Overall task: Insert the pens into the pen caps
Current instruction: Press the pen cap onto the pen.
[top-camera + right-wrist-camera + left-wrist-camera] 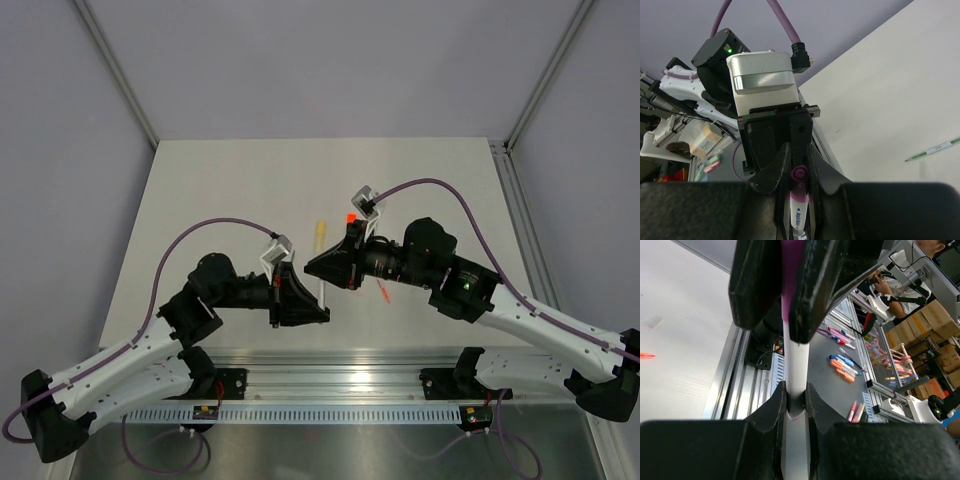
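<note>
My left gripper (796, 395) is shut on the barrel of a white pen (796, 360). The pen runs straight into my right gripper (799, 160), which is shut on its purple end (799, 175), a white section with print behind it. Whether the purple part is a cap or the pen's own end I cannot tell. In the top view both grippers (318, 300) (322, 272) meet over mid-table with the white pen (321, 291) between them. A pale yellow highlighter (319, 236), a bright orange cap (351, 218) and an orange-red pen (383, 291) lie on the table.
A thin green-tipped pen (935, 149) lies on the white table (220, 200) to the right in the right wrist view. The orange-red pen also shows at the left edge of the left wrist view (646, 355). The metal rail (330, 365) runs along the near edge.
</note>
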